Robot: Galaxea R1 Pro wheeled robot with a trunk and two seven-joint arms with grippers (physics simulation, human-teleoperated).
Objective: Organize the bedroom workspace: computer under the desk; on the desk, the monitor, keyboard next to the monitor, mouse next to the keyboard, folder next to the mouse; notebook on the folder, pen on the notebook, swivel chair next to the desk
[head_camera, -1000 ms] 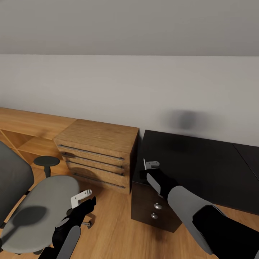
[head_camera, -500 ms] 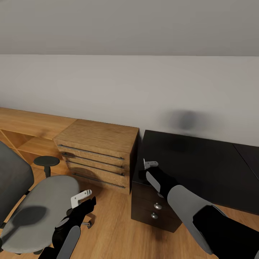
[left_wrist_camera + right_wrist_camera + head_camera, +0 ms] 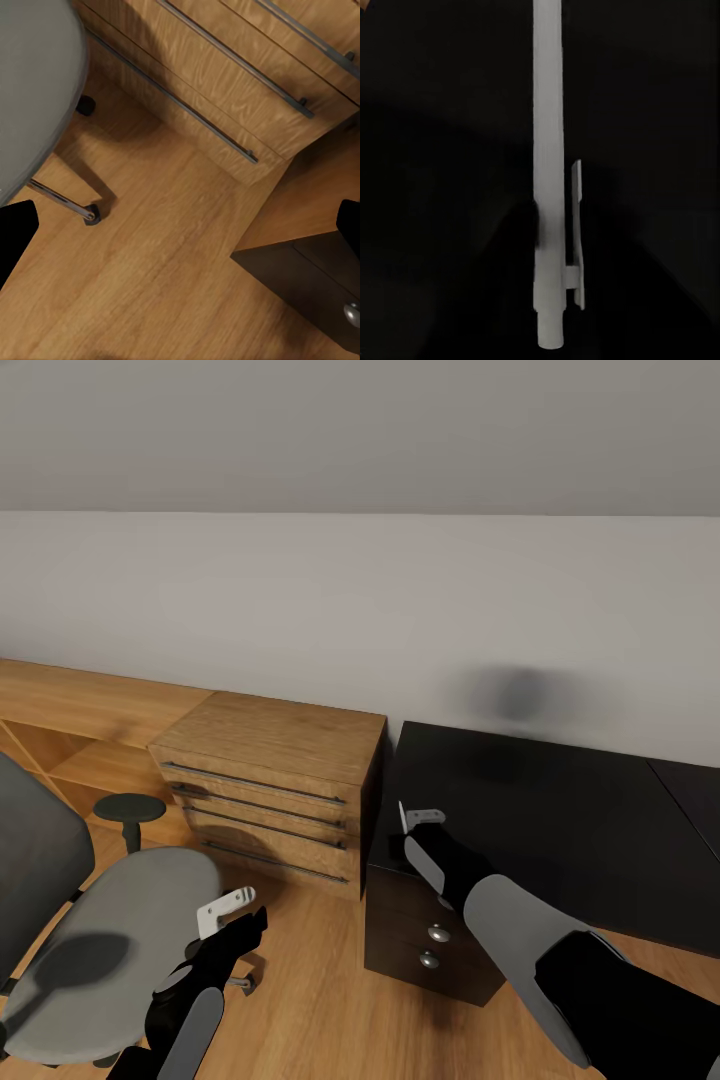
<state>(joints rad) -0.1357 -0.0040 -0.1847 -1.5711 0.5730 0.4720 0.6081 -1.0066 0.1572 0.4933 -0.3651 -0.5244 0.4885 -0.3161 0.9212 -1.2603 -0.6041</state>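
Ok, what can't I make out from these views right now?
- Pen, right wrist view: blackness all around it, so I cannot tell if it is gripped or lying on the desk.
- Right gripper, head view: too small to tell how the jaws stand.
- Desk, head view: cut off by the right edge.
- Chair, head view: cut off by the left edge.

Facing a plain pale grey wall, darkening toward the top into a broad grey band. Running along its foot at the left, a low light wooden shelf unit, adjoining a light wooden chest carrying long dark bar handles across its drawer fronts. Showing warm wood-plank flooring below, catching soft shadows. Lying faintly on the wall at the right, a blurred dark smudge of shadow.
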